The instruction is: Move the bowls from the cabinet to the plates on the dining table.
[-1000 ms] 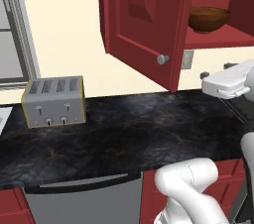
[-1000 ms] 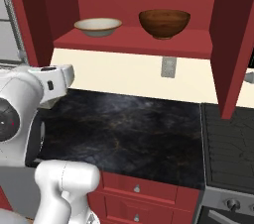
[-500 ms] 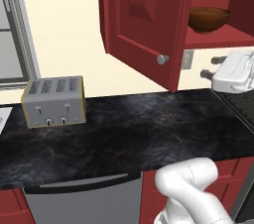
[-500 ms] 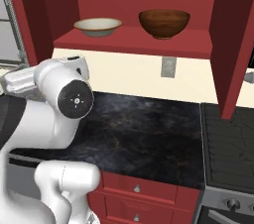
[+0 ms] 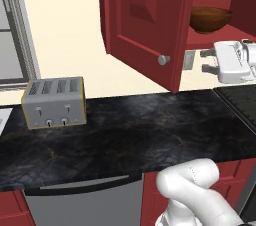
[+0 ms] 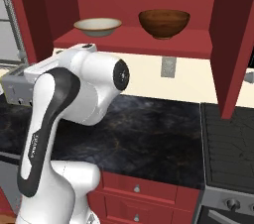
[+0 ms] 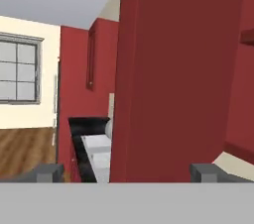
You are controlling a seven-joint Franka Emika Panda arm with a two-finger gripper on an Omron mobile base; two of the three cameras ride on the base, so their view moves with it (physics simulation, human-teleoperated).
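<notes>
Since the earlier frame, the white arm had swung its open fingers (image 7: 127,172) toward the dark red wall cabinet (image 6: 149,0), where the glossy brown wooden bowl (image 6: 164,23) and cream-white bowl (image 6: 97,26) sat well apart on the shelf.

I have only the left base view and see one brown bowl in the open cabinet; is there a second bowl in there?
Observer: Yes. In the right base view a cream-white bowl sits on the same shelf, to the left of the dark brown bowl and apart from it.
Operator: Thank you. Is the gripper carrying anything?
Observer: No. In the hand view the gripper is open, with nothing between its fingertips.
Operator: What is it pointed at?
Observer: The hand view looks at a dark red cabinet panel straight ahead, with no bowl in sight.
</notes>
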